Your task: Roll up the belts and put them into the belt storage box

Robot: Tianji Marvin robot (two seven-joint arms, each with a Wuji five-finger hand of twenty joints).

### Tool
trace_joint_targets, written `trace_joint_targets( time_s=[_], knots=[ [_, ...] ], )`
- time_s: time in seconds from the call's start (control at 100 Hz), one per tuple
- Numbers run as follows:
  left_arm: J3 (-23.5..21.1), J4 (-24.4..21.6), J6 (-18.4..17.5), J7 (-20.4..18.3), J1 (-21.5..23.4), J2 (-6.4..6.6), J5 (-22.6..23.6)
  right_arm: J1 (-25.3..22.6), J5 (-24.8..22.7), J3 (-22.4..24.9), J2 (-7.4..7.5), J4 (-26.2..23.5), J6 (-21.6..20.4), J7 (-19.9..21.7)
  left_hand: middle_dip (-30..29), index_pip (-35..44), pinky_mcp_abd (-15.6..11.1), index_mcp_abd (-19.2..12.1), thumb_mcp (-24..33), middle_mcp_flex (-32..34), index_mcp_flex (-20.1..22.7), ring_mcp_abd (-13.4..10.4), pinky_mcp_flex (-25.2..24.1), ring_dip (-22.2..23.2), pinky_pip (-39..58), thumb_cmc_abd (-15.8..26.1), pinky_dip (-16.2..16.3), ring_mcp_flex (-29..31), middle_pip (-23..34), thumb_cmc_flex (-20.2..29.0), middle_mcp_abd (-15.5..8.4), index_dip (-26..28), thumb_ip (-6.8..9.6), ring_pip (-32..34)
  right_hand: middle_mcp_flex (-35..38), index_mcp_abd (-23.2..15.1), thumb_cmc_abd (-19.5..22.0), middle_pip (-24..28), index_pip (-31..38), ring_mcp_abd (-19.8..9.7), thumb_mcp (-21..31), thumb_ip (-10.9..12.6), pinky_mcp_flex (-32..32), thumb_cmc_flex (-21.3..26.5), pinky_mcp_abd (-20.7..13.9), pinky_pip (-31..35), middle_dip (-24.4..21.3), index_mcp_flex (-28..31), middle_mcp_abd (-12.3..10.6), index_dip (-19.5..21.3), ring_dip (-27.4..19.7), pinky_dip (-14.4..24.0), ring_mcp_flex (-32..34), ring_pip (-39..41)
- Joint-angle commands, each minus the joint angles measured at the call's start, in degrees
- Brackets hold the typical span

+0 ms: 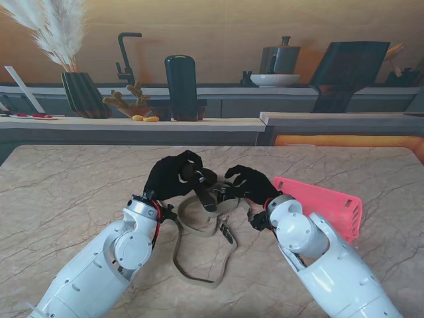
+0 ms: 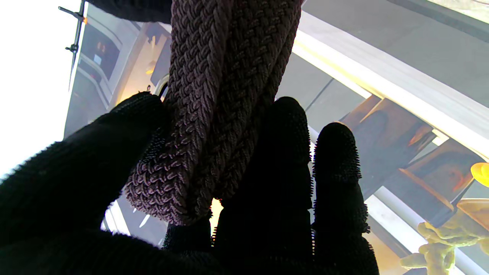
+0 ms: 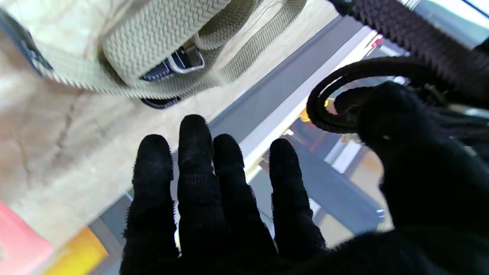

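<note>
Left hand: the left hand is seen at the centre of the stand view, closed on the dark braided belt; in its wrist view the belt is pinched between the thumb and the fingers, doubled on itself, probably so that the roll is kept from springing open.

Right hand: the right hand is placed just right of centre, close to the left one. Its four fingers are stretched out and apart with nothing between them; a loop of the dark belt is seen against the thumb, but whether it is really gripped cannot be told (the contact is hidden).

Beige belt: the beige belt is lying loose on the worktop, lower centre of the frame, partly under the hands; its buckle is visible in the right wrist view. It is not rolled yet.

Storage box: the pink belt storage box is found at the right of the frame, beside the right forearm, and no belt can be seen in it.

Step in hand: it is judged that the dark belt is being rolled between both hands, above the worktop.
</note>
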Motion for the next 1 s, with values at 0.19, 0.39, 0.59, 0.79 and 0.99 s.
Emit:
trace_joint_targets(
  time_s=[0.19,0.39,0.59,0.79,0.99],
  knots=[
    [0.5,-0.1,0.9,-0.5,-0.1,-0.53,-1.2,0.3,-10.6,-1.2,1.09,2.5,-12.9,-4.7,2.1,8.3,0.2,-2.9,4.2,0.4,0.9,-4.2,-1.0,1.3,-0.5,5.4,0.6,-1.0,3.2,5.2,-3.9,4.7,4.74,-0.8,-12.8,-2.6,0.1,-3.8,0.8,-4.0,-7.0,1.4,-6.4,-5.3,-6.1,-12.9,-2.7,-13.8,-2.7,-3.1,-10.3,-3.8,-12.7,-14.6],
    [1.0,0.2,1.2,-0.6,-0.2,-0.74,-2.0,2.4,-14.3,-3.8,0.84,5.1,-17.4,-8.6,2.2,8.2,0.2,-2.9,3.9,0.3,0.9,-4.2,-1.1,1.4,-0.5,5.6,0.8,-1.0,3.0,5.5,-3.9,4.9,4.47,-0.9,-16.6,-2.3,0.8,-4.8,1.4,-2.5,-6.1,1.3,-8.3,-9.3,-6.0,-16.8,-3.8,-15.9,-0.9,-3.9,-12.4,-6.4,-16.6,-15.4],
    [1.4,0.7,1.3,-0.5,-0.5,-0.88,-2.2,4.9,-13.4,-6.9,0.03,7.5,-18.0,-10.1,2.3,7.9,0.1,-2.8,3.6,0.2,0.8,-4.1,-1.3,1.4,-0.6,5.9,0.9,-1.2,2.9,5.7,-3.9,4.9,4.26,-1.0,-17.3,-0.4,0.7,-4.7,1.3,-1.4,-5.1,1.4,-8.7,-10.6,-5.3,-17.3,-4.1,-15.0,0.4,-4.4,-12.5,-7.1,-16.7,-14.4],
    [1.9,0.9,2.0,0.0,-0.7,-1.17,-2.7,7.1,-13.4,-9.9,-0.88,9.8,-17.7,-12.5,2.3,7.6,0.5,-2.4,3.0,-0.1,0.6,-3.8,-1.6,1.5,-0.5,6.3,1.0,-1.5,2.7,6.4,-3.6,4.9,3.83,-1.0,-16.0,2.6,0.1,-1.9,0.5,-0.9,-4.4,1.4,-7.2,-9.3,-3.2,-13.1,-3.5,-10.6,1.1,-5.2,-10.3,-5.5,-13.6,-10.2],
    [1.9,1.0,2.5,0.8,-0.7,-1.33,-2.5,9.0,-16.0,-12.4,-1.62,12.6,-17.9,-16.8,2.2,7.4,0.7,-2.0,2.6,-0.2,0.5,-3.7,-1.8,1.5,-0.3,6.5,1.1,-1.6,2.7,6.6,-3.3,4.9,3.70,-1.0,-11.1,2.0,-0.6,4.4,3.1,-1.4,-5.0,2.3,-4.4,-4.9,-1.9,-2.0,-1.1,-5.4,1.4,-3.9,-4.3,-1.7,-7.7,0.2]
  ],
)
